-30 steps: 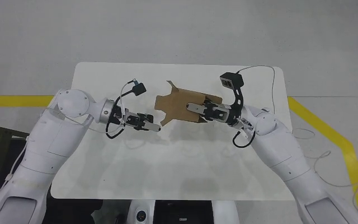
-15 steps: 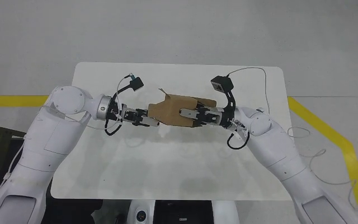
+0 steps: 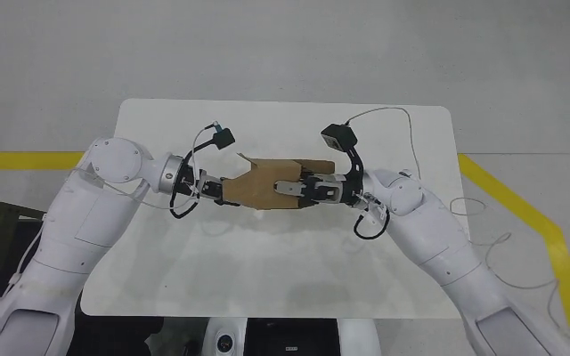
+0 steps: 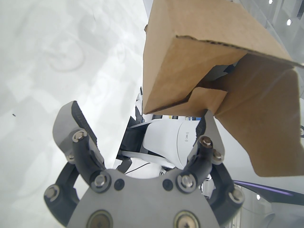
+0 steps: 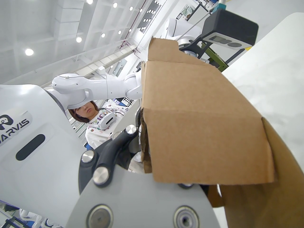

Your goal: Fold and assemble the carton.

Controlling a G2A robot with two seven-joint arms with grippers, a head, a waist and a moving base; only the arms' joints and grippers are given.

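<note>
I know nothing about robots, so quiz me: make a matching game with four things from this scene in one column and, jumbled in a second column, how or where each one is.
Things:
1. carton
2. left gripper
3. right gripper
4. table

Descriptions:
A. white, beneath both arms
B. fingers spread open at the carton's flapped end
C. shut on the carton
D. brown cardboard, between the two grippers

Pairs: 1-D, 2-B, 3-C, 4-A.
</note>
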